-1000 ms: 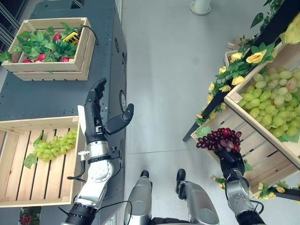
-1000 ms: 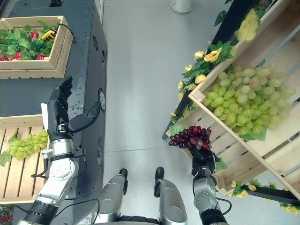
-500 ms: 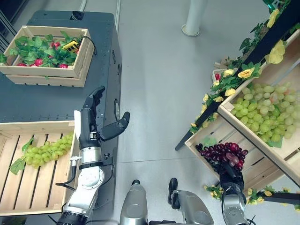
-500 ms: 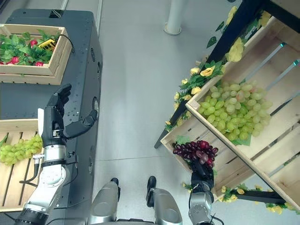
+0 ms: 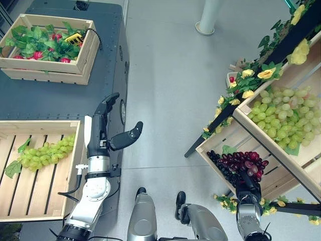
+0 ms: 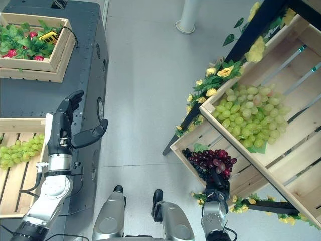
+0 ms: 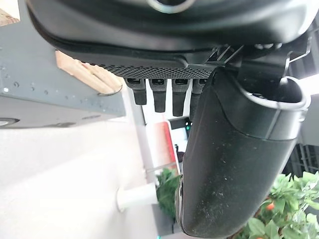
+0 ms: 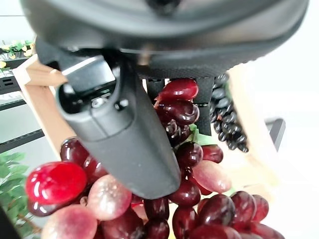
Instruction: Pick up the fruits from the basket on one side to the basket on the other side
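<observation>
Right eye view: risk first. The loose bunch of dark red grapes (image 6: 213, 160) could snag on the slatted wooden crate on the right-hand stand (image 6: 186, 142) or shed berries, since the grasp looks to catch only part of the bunch. It sits at that crate's front edge, above darker grapes inside. The pale wooden slatted crate on the dark grey table (image 5: 10, 125), holding a green grape bunch (image 5: 42, 153), is well apart. Right robot hand (image 8: 122, 139) angles downward, thumb curled against the red grapes. Left robot hand (image 5: 108, 130) is raised over the table edge, fingers straight, thumb spread, empty.
</observation>
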{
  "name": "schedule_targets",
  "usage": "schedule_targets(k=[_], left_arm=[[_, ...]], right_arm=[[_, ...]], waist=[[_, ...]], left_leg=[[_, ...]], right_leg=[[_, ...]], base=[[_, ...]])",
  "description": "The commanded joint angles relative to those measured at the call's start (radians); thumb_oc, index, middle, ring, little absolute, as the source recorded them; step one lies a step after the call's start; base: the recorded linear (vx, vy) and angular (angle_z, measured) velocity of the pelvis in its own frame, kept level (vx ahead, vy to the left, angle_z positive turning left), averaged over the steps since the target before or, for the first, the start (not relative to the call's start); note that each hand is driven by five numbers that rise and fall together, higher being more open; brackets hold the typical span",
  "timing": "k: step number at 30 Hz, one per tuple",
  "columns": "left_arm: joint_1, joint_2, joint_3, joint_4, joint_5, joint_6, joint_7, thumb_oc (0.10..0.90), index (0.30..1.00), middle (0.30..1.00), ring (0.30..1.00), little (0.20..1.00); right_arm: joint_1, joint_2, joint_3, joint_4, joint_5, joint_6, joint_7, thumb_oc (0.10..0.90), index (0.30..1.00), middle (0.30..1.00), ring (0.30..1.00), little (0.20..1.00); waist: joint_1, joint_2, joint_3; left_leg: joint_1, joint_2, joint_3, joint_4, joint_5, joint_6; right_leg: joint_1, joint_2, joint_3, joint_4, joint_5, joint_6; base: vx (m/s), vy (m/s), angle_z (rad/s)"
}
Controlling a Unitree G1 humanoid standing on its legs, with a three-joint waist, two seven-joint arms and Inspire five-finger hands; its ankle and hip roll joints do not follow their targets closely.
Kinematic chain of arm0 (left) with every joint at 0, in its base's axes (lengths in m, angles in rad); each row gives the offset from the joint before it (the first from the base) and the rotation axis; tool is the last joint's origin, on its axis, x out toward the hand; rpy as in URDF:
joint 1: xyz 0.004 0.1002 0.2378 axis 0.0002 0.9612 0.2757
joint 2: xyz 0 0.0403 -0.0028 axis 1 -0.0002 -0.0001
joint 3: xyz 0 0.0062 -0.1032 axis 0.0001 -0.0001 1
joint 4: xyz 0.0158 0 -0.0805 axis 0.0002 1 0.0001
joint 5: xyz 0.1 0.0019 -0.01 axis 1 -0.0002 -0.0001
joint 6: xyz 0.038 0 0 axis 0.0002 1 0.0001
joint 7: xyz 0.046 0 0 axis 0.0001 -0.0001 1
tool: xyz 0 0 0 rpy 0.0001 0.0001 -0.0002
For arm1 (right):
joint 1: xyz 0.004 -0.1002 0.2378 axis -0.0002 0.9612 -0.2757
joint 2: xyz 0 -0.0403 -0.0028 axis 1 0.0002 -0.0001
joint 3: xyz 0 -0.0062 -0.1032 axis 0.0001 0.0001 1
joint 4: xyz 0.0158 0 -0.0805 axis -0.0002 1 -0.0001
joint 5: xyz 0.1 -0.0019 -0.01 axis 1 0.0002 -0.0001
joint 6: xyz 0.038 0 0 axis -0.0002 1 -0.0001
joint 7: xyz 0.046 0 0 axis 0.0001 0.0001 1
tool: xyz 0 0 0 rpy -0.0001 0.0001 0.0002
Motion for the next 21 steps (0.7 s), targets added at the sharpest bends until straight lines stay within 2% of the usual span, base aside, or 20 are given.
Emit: schedule_targets(k=[1,9,17,21], left_arm=[[-0.044,0.044,0.016,-0.129,-0.002,-0.068,-0.013,0.800,0.900,0.900,0.900,0.900],[-0.043,0.056,-0.002,-0.126,-0.003,-0.082,-0.045,0.800,0.900,0.900,0.900,0.900],[-0.086,0.101,-0.028,-0.124,-0.020,-0.079,-0.067,0.800,0.900,0.900,0.900,0.900],[-0.125,0.116,-0.057,-0.119,-0.025,-0.076,-0.055,0.800,0.900,0.900,0.900,0.900]], right_arm=[[-0.036,-0.050,-0.042,-0.077,-0.009,-0.051,0.004,0.400,0.300,0.300,0.300,0.300],[-0.051,-0.044,-0.039,-0.044,0.013,-0.043,0.001,0.400,0.300,0.300,0.300,0.300],[-0.090,-0.057,-0.063,-0.018,0.062,-0.038,-0.014,0.400,0.300,0.300,0.300,0.300],[-0.123,-0.065,-0.057,-0.013,0.073,-0.041,-0.027,0.400,0.300,0.300,0.300,0.300]], waist=[[0.020,-0.015,-0.038],[0.024,-0.014,-0.028],[0.027,-0.007,0.000],[0.025,0.000,0.031]], left_leg=[[-0.107,-0.057,0.002,-0.057,0.183,0.012],[-0.093,-0.053,0.003,-0.084,0.193,0.012],[-0.126,-0.053,-0.009,-0.076,0.191,0.007],[-0.154,-0.051,-0.015,-0.067,0.191,0.003]], right_leg=[[0.103,-0.017,-0.021,-0.060,0.088,0.003],[0.114,-0.015,-0.015,-0.087,0.098,0.005],[0.087,-0.017,-0.028,-0.089,0.103,0.006],[0.063,-0.019,-0.038,-0.082,0.102,0.006]], base=[[0.05,-0.037,-0.01],[0.01,-0.010,0.01],[-0.01,-0.021,0.02],[-0.04,-0.017,0.02]])
